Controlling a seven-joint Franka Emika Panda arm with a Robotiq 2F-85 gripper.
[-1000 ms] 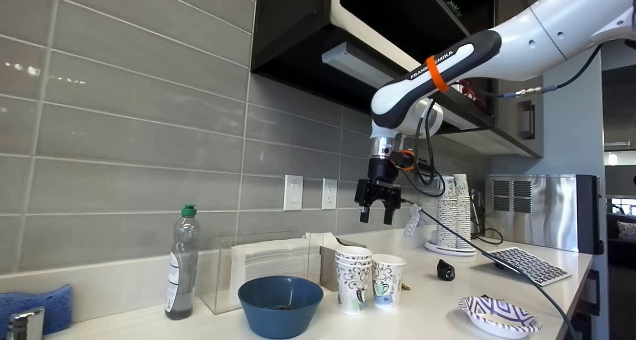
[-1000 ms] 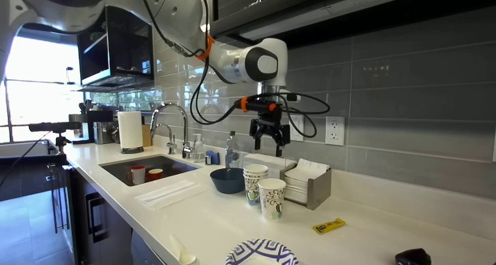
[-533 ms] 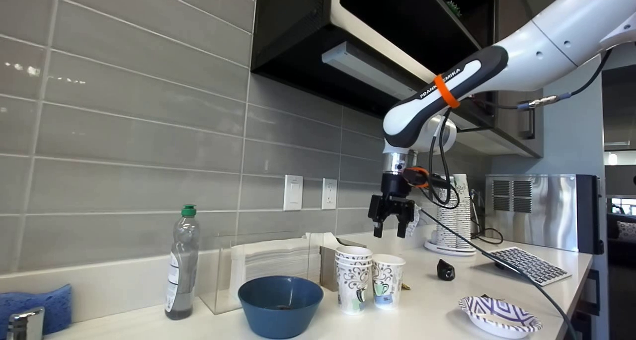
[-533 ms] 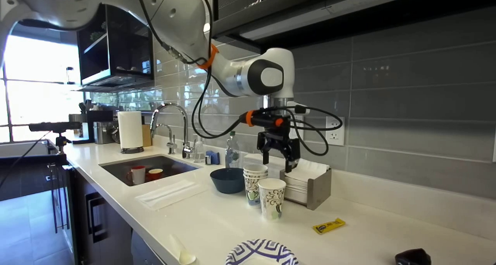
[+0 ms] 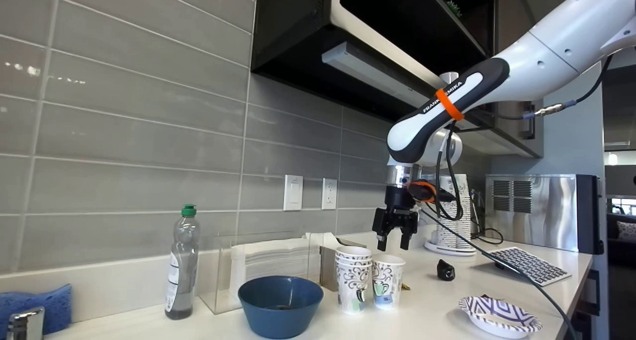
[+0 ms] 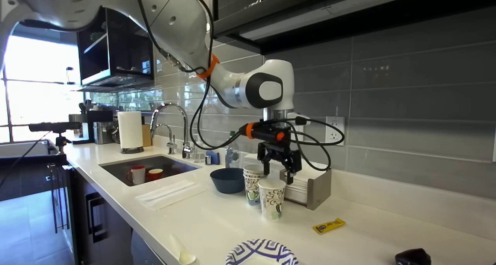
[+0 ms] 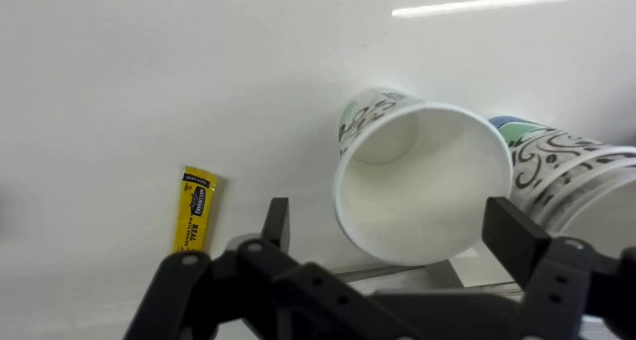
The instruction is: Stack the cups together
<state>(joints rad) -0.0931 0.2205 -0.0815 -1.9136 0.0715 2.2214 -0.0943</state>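
White paper printed with dark scrolls and green: the lone tapered cup (image 5: 388, 283) stands upright on the glossy pale counter (image 5: 431, 312), just beside the nested stack of matching white cups (image 5: 353, 283). My black two-fingered jaws hang lower than a second ago, near the lone cup's rim, spread wide and holding nothing. Cup and stack are unmoved, so I judge this the approach, with grasping next and nesting after.

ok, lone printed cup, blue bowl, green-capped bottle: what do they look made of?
Lone cup: likely paper, smooth, by its lipped rim and printed wall.
Blue bowl: low sheen, even color, no sharp glints; plastic or ceramic, can't tell.
Bottle: probably plastic, clear, smooth, by its see-through waisted body; green cap: opaque, likely plastic.
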